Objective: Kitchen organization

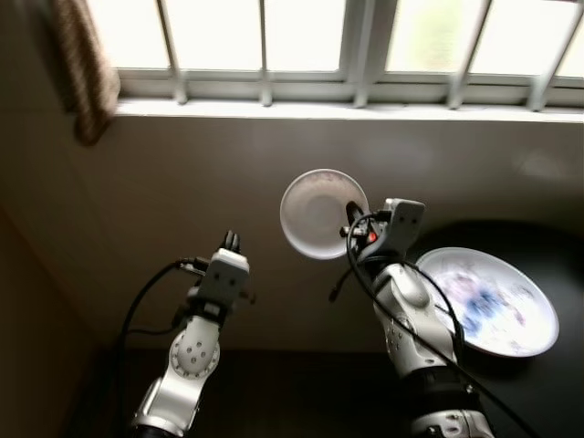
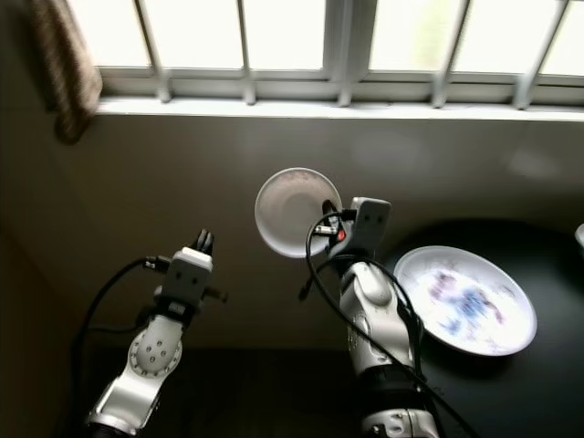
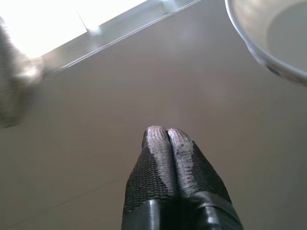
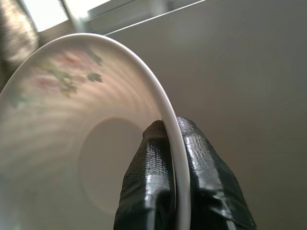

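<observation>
My right gripper (image 1: 351, 217) is shut on the rim of a small white saucer (image 1: 319, 213) with a faint floral print, held up in the air in front of the wall below the window. In the right wrist view the saucer (image 4: 96, 134) rim sits pinched between the two black fingers (image 4: 206, 177). My left gripper (image 1: 232, 241) is raised to the left of the saucer, shut and holding nothing; its fingertips (image 3: 165, 139) press together. A larger white plate (image 1: 488, 299) with a blue pattern lies on the dark table (image 1: 547, 392) at the right.
A beige wall (image 1: 228, 164) rises ahead to a white window sill (image 1: 347, 108) under a barred window. A patterned curtain (image 1: 87, 64) hangs at the upper left. The dark table stands at the right.
</observation>
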Controlling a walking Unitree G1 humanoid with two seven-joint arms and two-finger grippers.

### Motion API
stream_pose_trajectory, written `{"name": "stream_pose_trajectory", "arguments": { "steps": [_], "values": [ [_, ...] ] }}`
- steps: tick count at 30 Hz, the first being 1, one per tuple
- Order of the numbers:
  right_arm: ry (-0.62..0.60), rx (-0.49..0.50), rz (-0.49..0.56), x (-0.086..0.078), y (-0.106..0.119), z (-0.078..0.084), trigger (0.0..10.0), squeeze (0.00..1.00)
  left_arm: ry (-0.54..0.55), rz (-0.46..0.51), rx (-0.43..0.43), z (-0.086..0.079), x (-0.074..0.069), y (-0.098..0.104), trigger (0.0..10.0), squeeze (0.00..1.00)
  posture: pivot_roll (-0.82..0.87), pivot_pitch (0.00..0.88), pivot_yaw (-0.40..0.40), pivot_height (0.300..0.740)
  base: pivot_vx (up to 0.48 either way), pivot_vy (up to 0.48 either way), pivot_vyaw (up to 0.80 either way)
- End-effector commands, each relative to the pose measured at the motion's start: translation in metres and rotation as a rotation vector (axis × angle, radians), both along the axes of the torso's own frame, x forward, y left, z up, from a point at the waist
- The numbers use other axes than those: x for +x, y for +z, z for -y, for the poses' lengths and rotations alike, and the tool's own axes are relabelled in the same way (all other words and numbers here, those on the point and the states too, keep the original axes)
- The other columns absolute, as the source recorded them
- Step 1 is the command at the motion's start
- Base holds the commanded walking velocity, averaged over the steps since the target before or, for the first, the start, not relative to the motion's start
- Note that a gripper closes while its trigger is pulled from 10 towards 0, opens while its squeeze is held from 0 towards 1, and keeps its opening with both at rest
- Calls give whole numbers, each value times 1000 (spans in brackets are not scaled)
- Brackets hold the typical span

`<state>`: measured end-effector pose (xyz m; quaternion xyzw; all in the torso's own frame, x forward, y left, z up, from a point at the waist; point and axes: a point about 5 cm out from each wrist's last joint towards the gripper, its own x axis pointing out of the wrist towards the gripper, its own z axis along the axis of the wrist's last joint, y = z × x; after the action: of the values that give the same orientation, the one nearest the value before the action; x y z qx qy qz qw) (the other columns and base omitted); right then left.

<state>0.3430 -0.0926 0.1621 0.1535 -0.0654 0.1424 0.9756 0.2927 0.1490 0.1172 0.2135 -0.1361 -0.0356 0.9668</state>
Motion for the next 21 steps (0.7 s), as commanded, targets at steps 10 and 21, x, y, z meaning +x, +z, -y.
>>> {"name": "stream_pose_trajectory", "arguments": {
  "steps": [10,21],
  "values": [
    [-36,-44,60,-1,7,7,0,0,-17,23,-3,6,-2,2,10000,0,-40,0,-22,740,0,0,800],
    [-74,-122,150,-1,17,7,0,0,-15,56,-28,5,-2,8,10000,0,-39,0,-20,740,0,0,800]
  ]
}}
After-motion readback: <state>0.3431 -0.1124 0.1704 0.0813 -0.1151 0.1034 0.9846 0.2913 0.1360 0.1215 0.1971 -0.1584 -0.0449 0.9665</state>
